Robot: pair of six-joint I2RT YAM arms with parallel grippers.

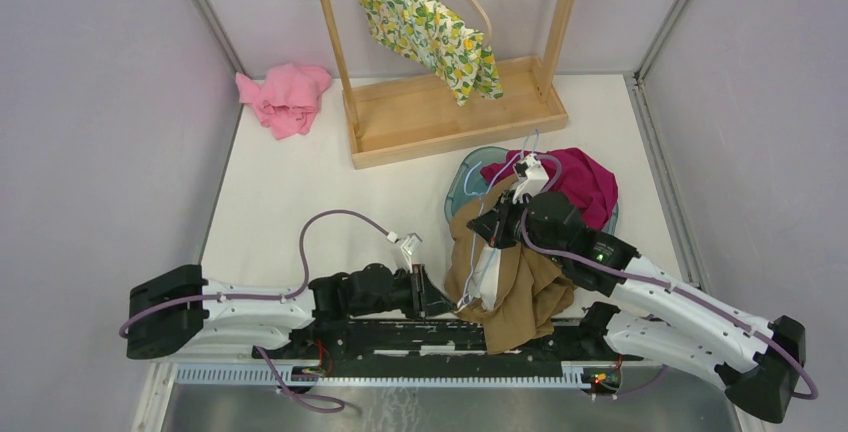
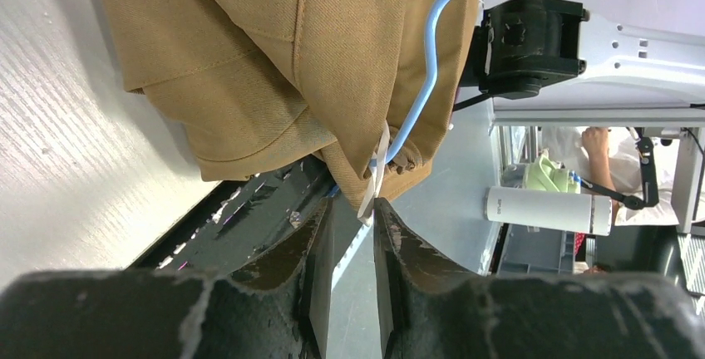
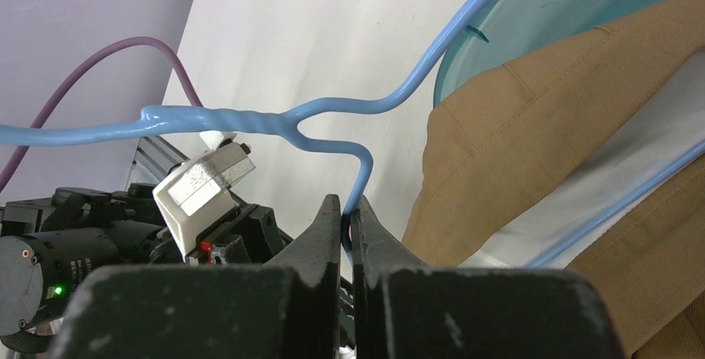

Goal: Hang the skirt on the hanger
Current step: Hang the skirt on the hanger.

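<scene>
Worktop (image 1: 290, 192) level: our right tool (image 3: 349, 206) pinches the hanger (image 3: 216, 118). The left tool (image 2: 351, 209), narrowly parted, sits at its clip (image 2: 376, 174). We judge clipping the skirt (image 2: 249, 60) unfinished.

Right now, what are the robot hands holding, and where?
The right gripper pinches the blue hanger just below its twisted neck. The left gripper flanks a white clip on the skirt; grip cannot be told.

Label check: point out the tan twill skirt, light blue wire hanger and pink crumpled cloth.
tan twill skirt (image 2: 249, 60), left wrist view, flat panel.
light blue wire hanger (image 3: 216, 120), right wrist view, twisted neck.
pink crumpled cloth (image 1: 287, 99), top view, middle.
</scene>
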